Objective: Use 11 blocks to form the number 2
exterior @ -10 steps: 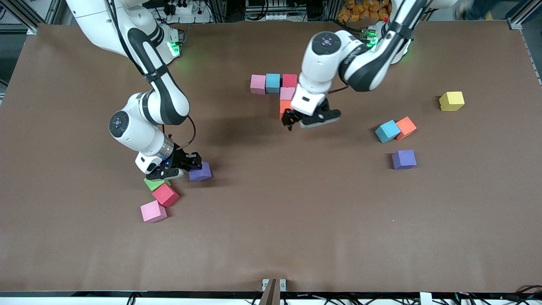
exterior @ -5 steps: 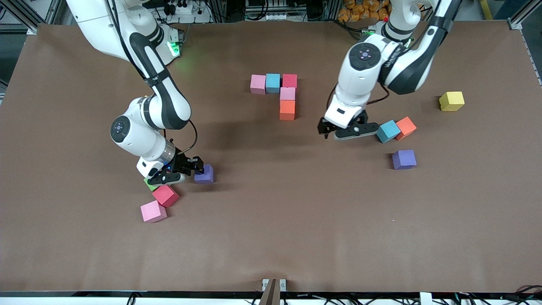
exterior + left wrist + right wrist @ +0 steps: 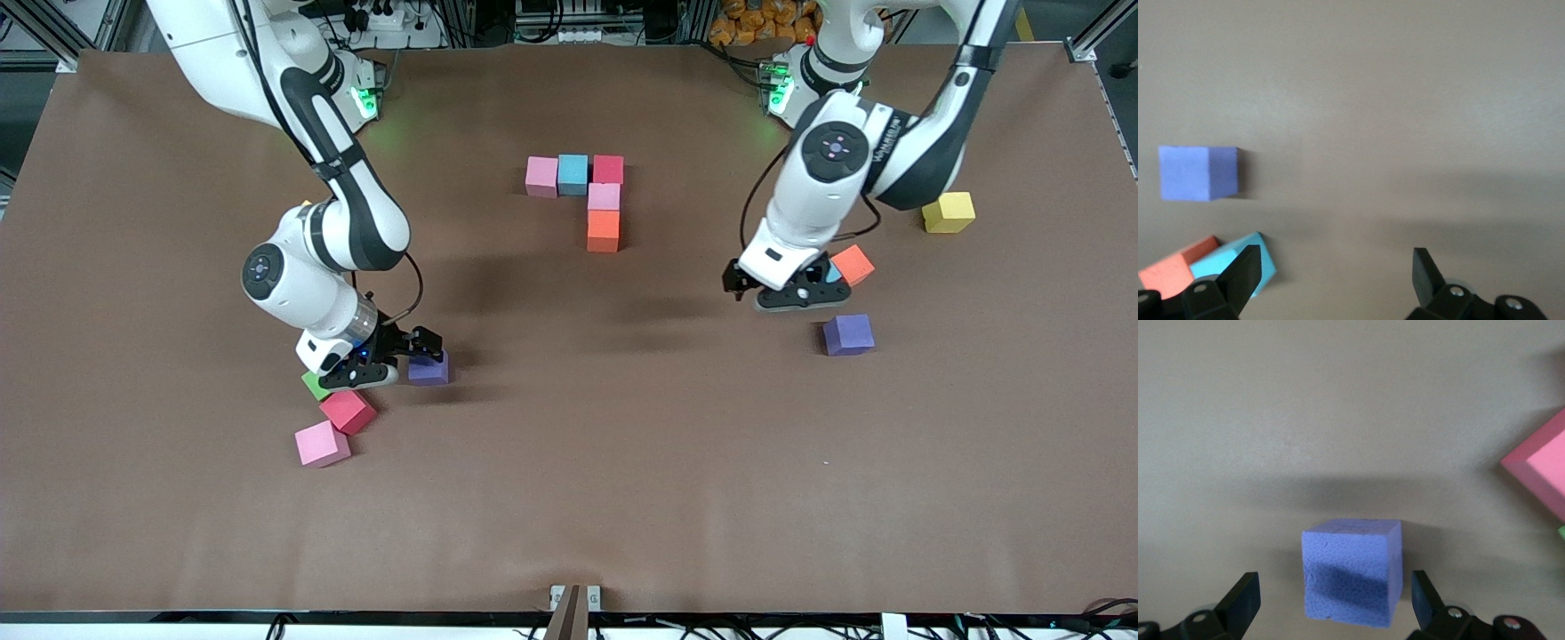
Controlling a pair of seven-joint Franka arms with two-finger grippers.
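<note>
Front view: you see five matte foam cubes laid out mid-table as the start of the number 2: a pink cube, a light blue cube and a crimson cube in one touching row, then a second pink cube and an orange cube running down from the crimson one toward the camera.

Your right gripper sits low at a purple foam cube, fingers spread wide with the cube between them in the right wrist view, not pinched. Beside it toward the camera lie one green cube, one crimson cube and one pink cube.

Your left gripper hangs over the table toward the left arm's end, fingers spread and holding nothing. A second light blue cube is by one fingertip, touching a second orange cube. A second purple cube lies nearer the camera, apart from both. One yellow cube stands alone, farther from the camera.

You count eleven cubes in the task colours, five placed and six loose.
</note>
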